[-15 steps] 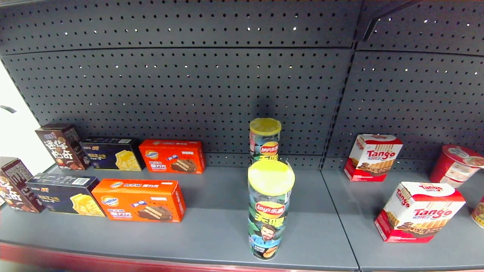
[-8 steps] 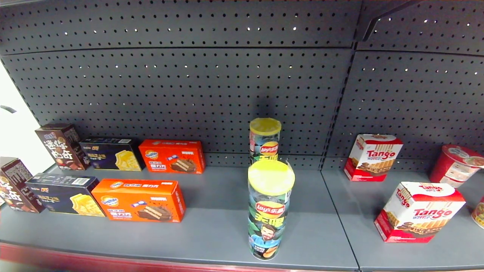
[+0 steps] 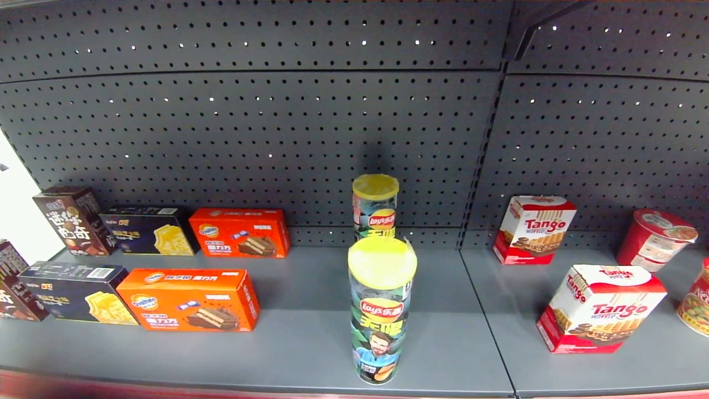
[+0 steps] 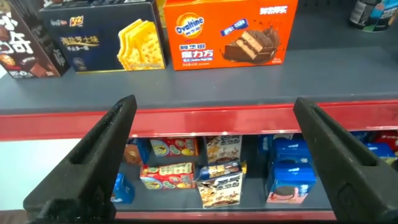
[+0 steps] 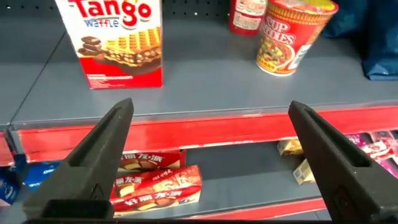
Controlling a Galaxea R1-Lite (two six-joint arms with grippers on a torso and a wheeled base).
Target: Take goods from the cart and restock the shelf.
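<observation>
**View drifting right, both claws empty at the shelf front**

Since the earlier frames the whole head view is sliding leftward, so the camera is swinging right; the goods are keeping their places among one another, so nothing on the shelf (image 3: 310, 338) is being shifted. To my eye this is meaning a pause between placements; the robot is probably repositioning rather than setting anything down, and a further item is yet to be fetched from the cart.

The near chip can (image 3: 381, 316) is standing upright close to the front edge, with the far chip can (image 3: 375, 206) directly behind it against the pegboard; the orange box (image 3: 188, 300) is lying to their left and the wafer box (image 3: 601, 310) to their right, each well apart from the cans.

The left claw (image 4: 214, 102) is hanging spread wide and carrying nothing, just in front of the shelf's red edge; the orange box is sitting beyond its fingertips, farther in. The right claw (image 5: 211, 106) is likewise gaping and empty, at the same red edge; the wafer box is lying beyond it to the left and a noodle cup (image 5: 292, 34) beyond it to the right; neither claw is touching any goods.
</observation>
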